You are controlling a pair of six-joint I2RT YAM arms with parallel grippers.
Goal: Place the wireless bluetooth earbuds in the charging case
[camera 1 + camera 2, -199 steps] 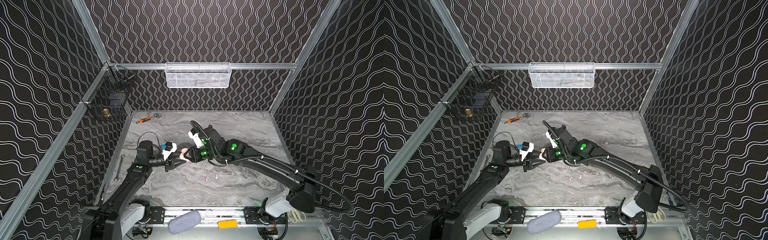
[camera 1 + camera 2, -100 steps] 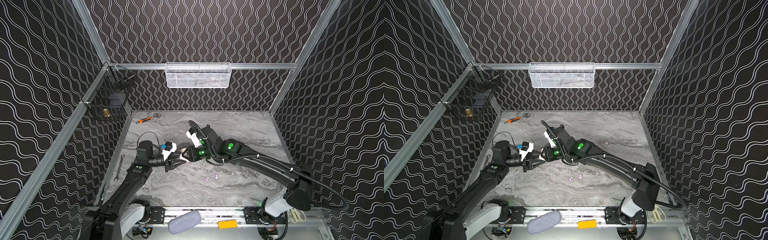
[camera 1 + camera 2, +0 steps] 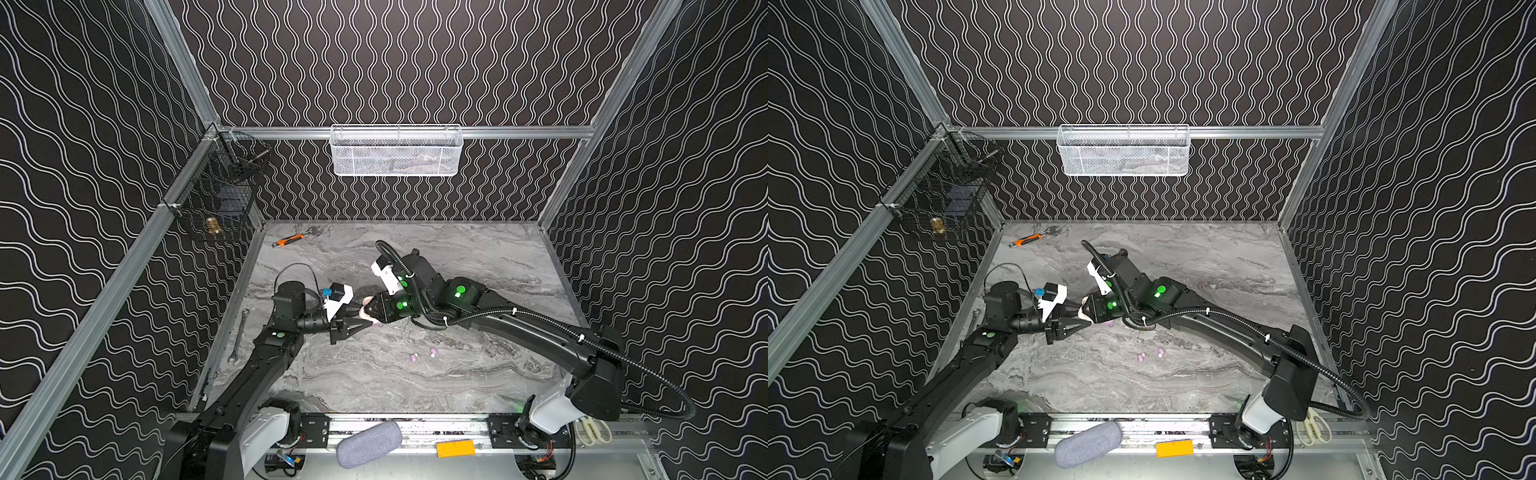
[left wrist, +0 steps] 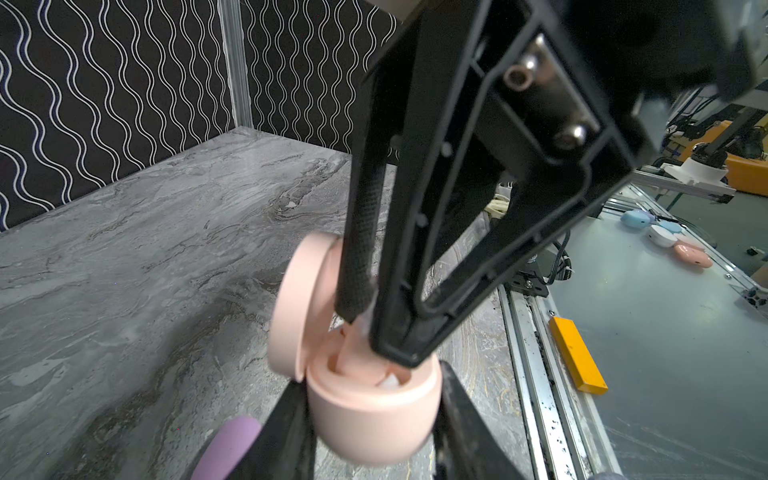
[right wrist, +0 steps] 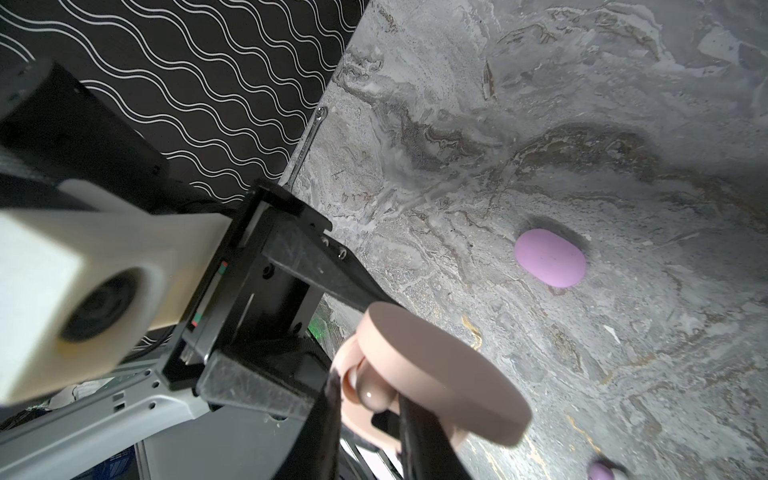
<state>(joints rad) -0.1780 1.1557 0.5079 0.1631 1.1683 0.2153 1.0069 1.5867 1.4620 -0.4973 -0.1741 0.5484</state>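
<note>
My left gripper [image 4: 372, 419] is shut on the base of a peach charging case [image 4: 365, 415], held above the table with its lid [image 4: 299, 307] hinged open. My right gripper [image 4: 362, 329] reaches into the open case from above. Its fingers are closing on a small peach earbud [image 5: 372, 392] at the case's socket. A white earbud [image 4: 390, 380] sits in the other socket. In both top views the two grippers [image 3: 361, 320] [image 3: 1090, 309] meet left of centre. Two lilac earbuds [image 3: 414, 356] [image 3: 433, 351] lie loose on the marble.
A shut lilac case [image 5: 549, 257] lies on the table just under the grippers. A wrench [image 3: 237, 336] lies along the left wall and an orange-handled tool [image 3: 291, 240] at the back left. A white mesh basket [image 3: 395, 151] and a black wire basket [image 3: 220, 195] hang on the walls.
My right gripper has edged left onto the open case and its fingers have narrowed. The left gripper and the case have stayed put.
</note>
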